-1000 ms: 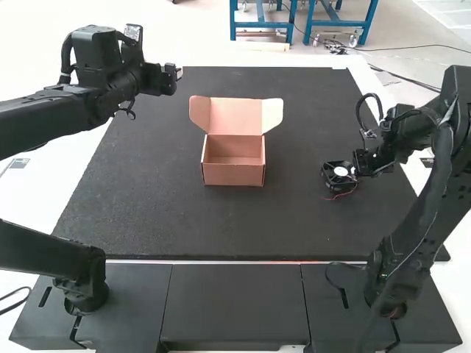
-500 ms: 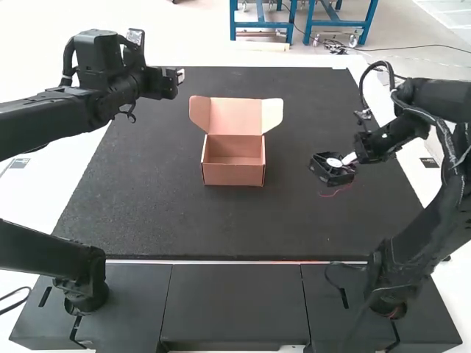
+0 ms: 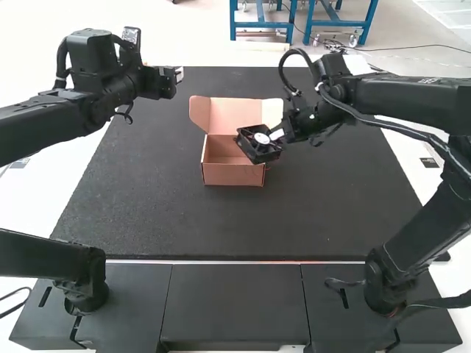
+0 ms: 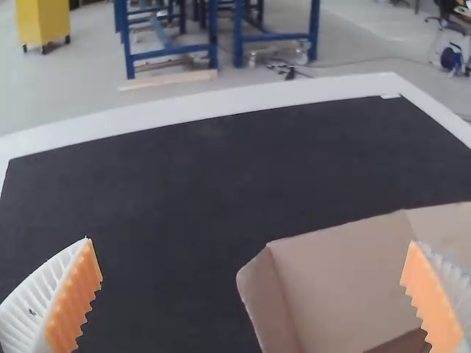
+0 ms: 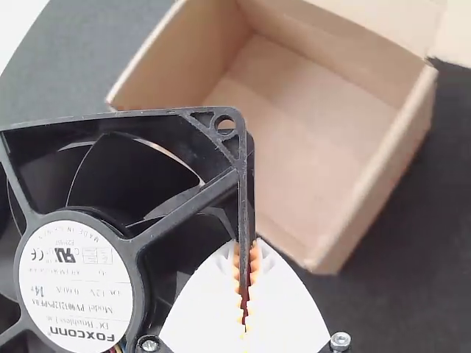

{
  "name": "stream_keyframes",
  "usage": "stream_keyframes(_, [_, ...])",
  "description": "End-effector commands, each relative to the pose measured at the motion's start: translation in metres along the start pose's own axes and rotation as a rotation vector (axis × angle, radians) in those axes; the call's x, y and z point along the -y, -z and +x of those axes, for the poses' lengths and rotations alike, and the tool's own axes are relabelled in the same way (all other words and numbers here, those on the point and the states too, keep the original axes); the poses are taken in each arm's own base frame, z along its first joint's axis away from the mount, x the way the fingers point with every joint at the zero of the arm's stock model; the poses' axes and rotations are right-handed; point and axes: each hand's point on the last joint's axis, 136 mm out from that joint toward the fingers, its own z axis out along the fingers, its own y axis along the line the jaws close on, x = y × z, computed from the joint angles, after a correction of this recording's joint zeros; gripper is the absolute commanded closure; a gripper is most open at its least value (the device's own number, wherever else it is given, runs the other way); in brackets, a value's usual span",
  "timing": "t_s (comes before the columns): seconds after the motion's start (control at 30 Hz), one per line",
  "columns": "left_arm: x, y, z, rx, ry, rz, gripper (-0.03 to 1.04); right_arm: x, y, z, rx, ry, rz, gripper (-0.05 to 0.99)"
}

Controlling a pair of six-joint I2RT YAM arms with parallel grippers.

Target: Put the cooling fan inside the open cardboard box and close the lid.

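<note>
Open cardboard box (image 3: 232, 160) at the middle of a black mat (image 3: 147, 198), lid (image 3: 235, 115) standing upright along the far wall, side flaps spread. Cooling fan (image 3: 259, 143) held off the mat, tilted, over the box's right wall and overlapping the right part of the opening as seen in the high view; contact with the box's rim not discernible. Right gripper (image 3: 280, 136) just right of the box, white ribbed fingers (image 5: 283, 316) with orange pads pinched tight on one edge of the fan's black frame; round labelled hub turned towards the right wrist camera, the box's brown interior beyond it. Left gripper (image 3: 174, 77) behind and to the left of the box, near the lid's left flap, above the mat; fingers (image 4: 66, 301) spread wide apart, grasping nothing, the lid's flap farther off between them.
</note>
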Motion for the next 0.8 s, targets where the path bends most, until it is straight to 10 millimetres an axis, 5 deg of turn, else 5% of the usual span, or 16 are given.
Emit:
stream_keyframes(0.0, [-0.005,0.007,-0.005,0.025,0.019,-0.027,0.05,-0.016,-0.011,-0.019,0.031,-0.084,0.007,0.96])
stream_keyframes(0.43, [-0.011,0.011,-0.004,0.068,0.023,-0.068,0.05,0.000,-0.051,-0.060,0.107,-0.090,0.102,0.96])
stream_keyframes(0.77, [-0.026,0.013,-0.003,0.077,0.026,-0.129,0.05,0.020,-0.072,-0.066,0.136,-0.109,0.148,0.96])
